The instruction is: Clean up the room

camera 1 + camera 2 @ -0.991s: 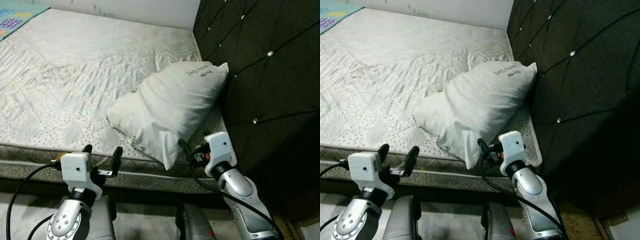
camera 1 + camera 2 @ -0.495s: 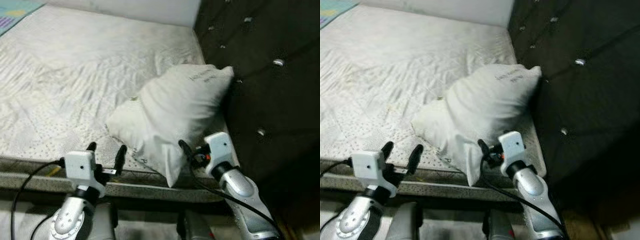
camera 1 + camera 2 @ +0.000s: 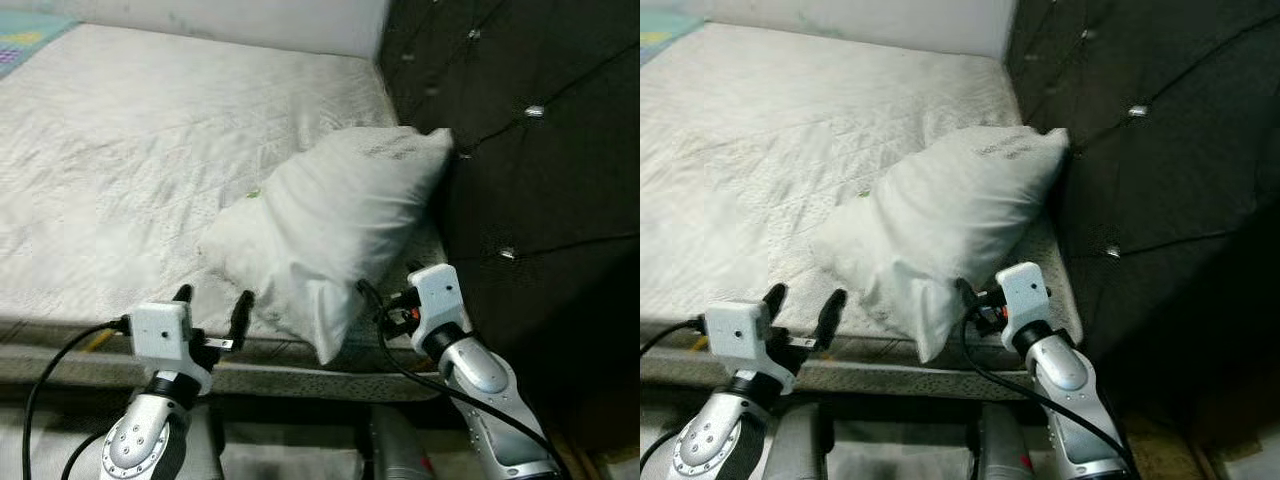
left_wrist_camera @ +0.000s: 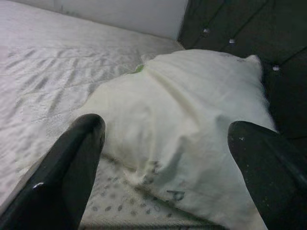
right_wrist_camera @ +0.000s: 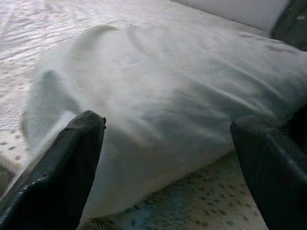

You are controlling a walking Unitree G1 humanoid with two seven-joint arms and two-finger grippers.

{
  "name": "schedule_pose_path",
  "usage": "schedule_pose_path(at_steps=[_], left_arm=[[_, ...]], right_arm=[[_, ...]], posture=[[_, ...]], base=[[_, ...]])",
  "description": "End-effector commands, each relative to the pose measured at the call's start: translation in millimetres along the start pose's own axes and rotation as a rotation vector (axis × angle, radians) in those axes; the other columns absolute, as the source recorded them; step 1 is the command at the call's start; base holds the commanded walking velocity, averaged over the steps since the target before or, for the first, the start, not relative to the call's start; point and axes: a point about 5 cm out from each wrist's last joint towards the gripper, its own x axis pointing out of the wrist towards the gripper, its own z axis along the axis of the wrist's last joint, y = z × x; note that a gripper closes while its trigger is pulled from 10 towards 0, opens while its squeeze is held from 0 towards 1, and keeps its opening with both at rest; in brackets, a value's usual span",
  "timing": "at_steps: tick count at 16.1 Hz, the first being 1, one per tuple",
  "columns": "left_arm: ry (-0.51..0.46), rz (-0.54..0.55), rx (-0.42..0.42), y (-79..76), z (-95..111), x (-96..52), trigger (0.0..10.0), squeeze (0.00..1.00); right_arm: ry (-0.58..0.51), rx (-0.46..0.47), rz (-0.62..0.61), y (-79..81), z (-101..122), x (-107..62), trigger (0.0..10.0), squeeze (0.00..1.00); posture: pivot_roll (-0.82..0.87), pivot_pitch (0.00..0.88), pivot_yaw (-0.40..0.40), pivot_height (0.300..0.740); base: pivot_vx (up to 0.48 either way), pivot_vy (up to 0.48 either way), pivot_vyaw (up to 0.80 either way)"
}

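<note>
A white pillow [image 3: 335,225] lies on the right side of the bare, quilted mattress [image 3: 120,160], its far corner leaning against the dark tufted headboard [image 3: 540,150] and its near corner hanging over the mattress's near edge. The left gripper [image 3: 212,308] hovers at that near edge, just left of the pillow, its jaws spread wide and holding nothing. The right gripper [image 3: 385,300] sits close by the pillow's near right side, between it and the headboard; the wrist view shows its two fingers [image 5: 62,163] spread wide with the pillow between them, nothing clamped. A white wall [image 3: 250,18] runs along the far side of the bed.
</note>
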Motion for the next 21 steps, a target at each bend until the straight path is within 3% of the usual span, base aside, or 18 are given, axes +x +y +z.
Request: schedule_pose_path(at_steps=[1, 6, 9, 12, 16, 21], left_arm=[[0.015, 0.014, 0.010, 1.7, -1.8, -1.7, 10.0, 0.00], [0.019, 0.018, 0.014, 2.1, -1.7, -3.2, 10.0, 0.00], [0.021, 0.023, 0.024, 4.7, -0.2, -4.7, 10.0, 0.00], [0.022, 0.044, 0.024, 5.8, 0.1, -7.5, 10.0, 0.00], [0.023, 0.046, 0.029, 7.3, 2.1, -9.1, 10.0, 0.00], [0.018, 0.039, 0.027, 4.6, 6.0, -7.5, 10.0, 0.00]], right_arm=[[-0.020, -0.013, 0.017, 2.5, 4.0, 1.6, 10.0, 0.00], [-0.004, -0.017, 0.040, 4.9, 1.7, 5.5, 10.0, 0.00], [0.055, 0.006, 0.074, 11.9, -2.1, 17.8, 10.0, 0.00], [0.036, 0.040, 0.073, 20.1, 4.1, 30.2, 10.0, 0.00], [-0.015, 0.070, 0.006, 15.0, 12.6, 37.0, 10.0, 0.00], [-0.001, 0.037, -0.149, 3.1, 15.2, 48.1, 10.0, 0.00]], posture=[[0.01, 0.094, -0.125, 0.573], [0.02, 0.098, -0.125, 0.573], [0.04, 0.115, -0.120, 0.573], [0.05, 0.122, -0.121, 0.573], [0.06, 0.129, -0.119, 0.535], [0.08, 0.137, -0.111, 0.531]], base=[[0.000, 0.000, 0.80], [0.000, 0.000, 0.80], [0.000, 0.000, 0.00], [0.000, 0.000, 0.00], [0.000, 0.000, 0.00], [0.000, 0.000, 0.00]])
